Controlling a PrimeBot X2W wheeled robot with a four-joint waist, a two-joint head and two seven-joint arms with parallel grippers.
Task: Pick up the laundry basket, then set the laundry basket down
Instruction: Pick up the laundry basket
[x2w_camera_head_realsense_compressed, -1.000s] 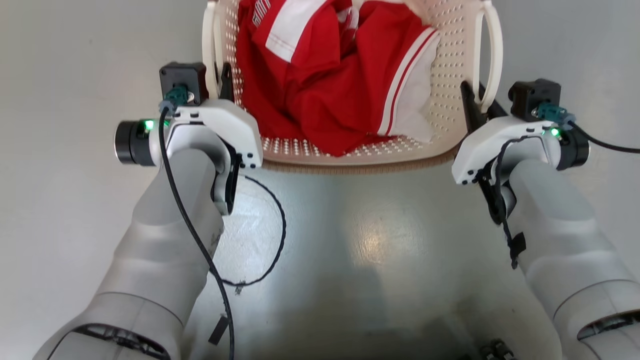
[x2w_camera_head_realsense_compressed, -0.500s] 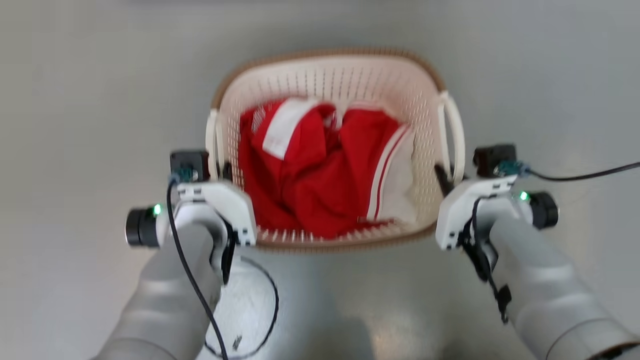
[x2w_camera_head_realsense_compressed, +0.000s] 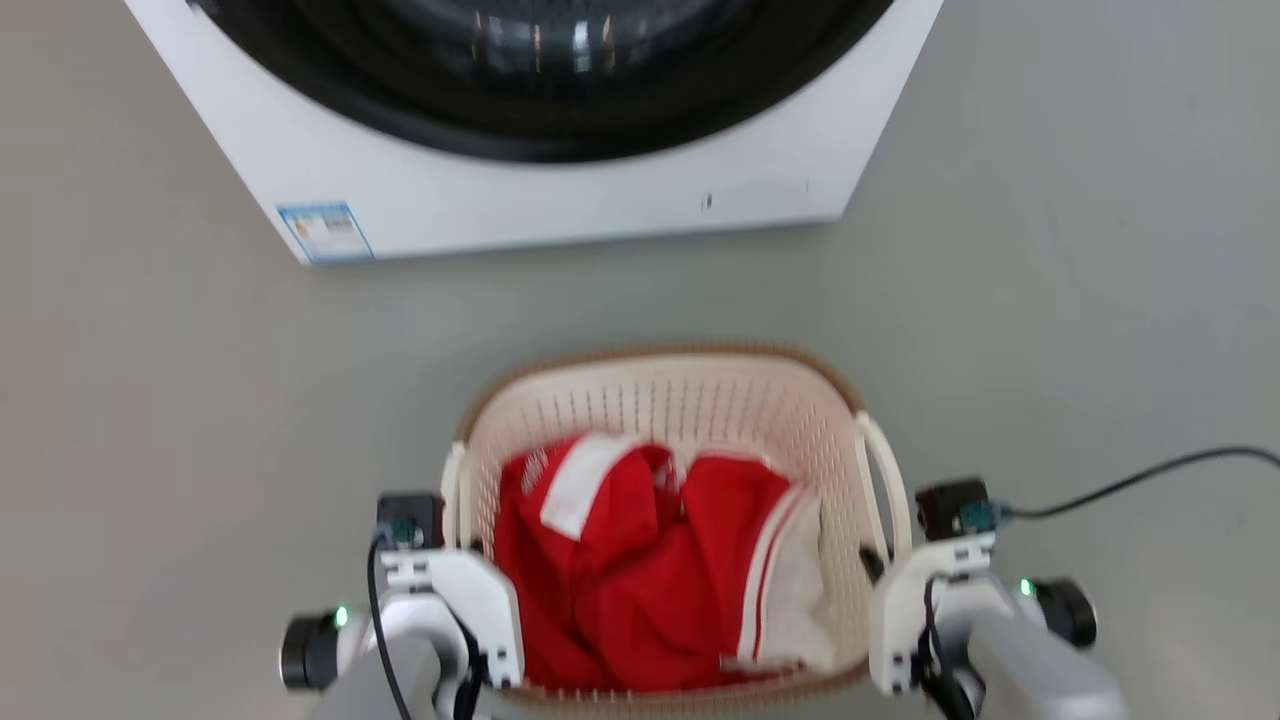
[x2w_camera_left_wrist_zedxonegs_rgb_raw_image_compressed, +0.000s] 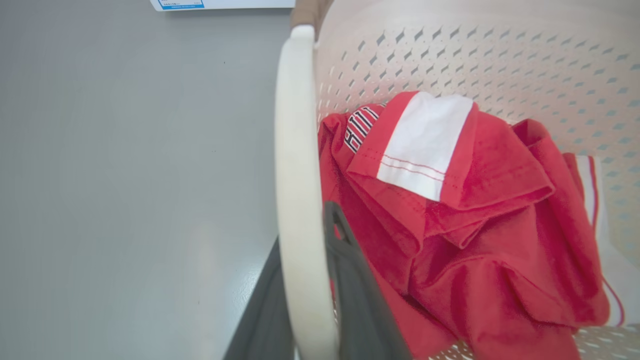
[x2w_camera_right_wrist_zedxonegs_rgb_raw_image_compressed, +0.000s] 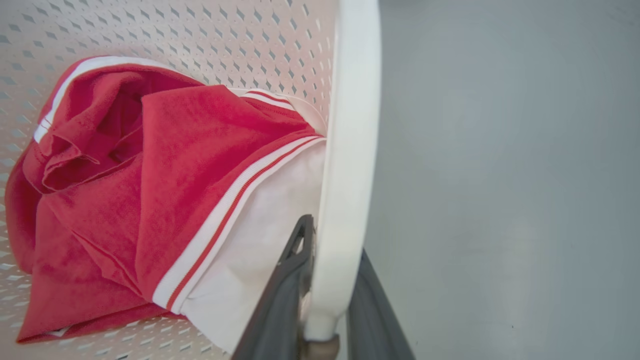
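The left end effector (x2w_camera_left_wrist_zedxonegs_rgb_raw_image_compressed: 305, 260) grips one white handle (x2w_camera_left_wrist_zedxonegs_rgb_raw_image_compressed: 295, 150), and the right end effector (x2w_camera_right_wrist_zedxonegs_rgb_raw_image_compressed: 332, 260) grips the second handle (x2w_camera_right_wrist_zedxonegs_rgb_raw_image_compressed: 350, 125). Between the two, one laundry basket (x2w_camera_head_realsense_compressed: 660, 400) holds red-and-white clothing (x2w_camera_head_realsense_compressed: 640, 580), near one washing machine (x2w_camera_head_realsense_compressed: 560, 210), above the grey floor (x2w_camera_head_realsense_compressed: 150, 420).

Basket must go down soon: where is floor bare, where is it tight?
Bare floor lies between washer and basket, and wide to the basket's left. To its right a cable crosses the floor. Tight: left claw and right claw each clamp a handle, and red clothes lie in the basket.
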